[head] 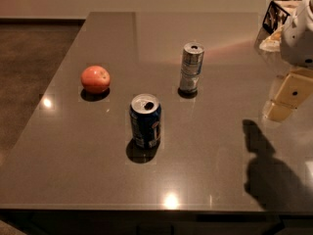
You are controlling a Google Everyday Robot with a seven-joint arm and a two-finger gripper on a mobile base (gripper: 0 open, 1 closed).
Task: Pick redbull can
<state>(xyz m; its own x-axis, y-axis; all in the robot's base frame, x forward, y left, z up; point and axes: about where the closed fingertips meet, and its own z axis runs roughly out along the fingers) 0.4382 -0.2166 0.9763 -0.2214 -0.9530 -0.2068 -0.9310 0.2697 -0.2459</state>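
The redbull can is a tall, slim silver can with blue patches and an open silver top. It stands upright on the grey table, right of centre and towards the back. My gripper hangs above the table at the right edge of the view, well to the right of the can and slightly nearer, not touching it. The white arm rises above the gripper. The gripper's shadow falls on the table in front of it.
A shorter, wider dark blue can stands upright in front and left of the redbull can. A red-orange apple lies to the left. A dark rack with crumpled paper sits at the back right corner. The table's front edge is near.
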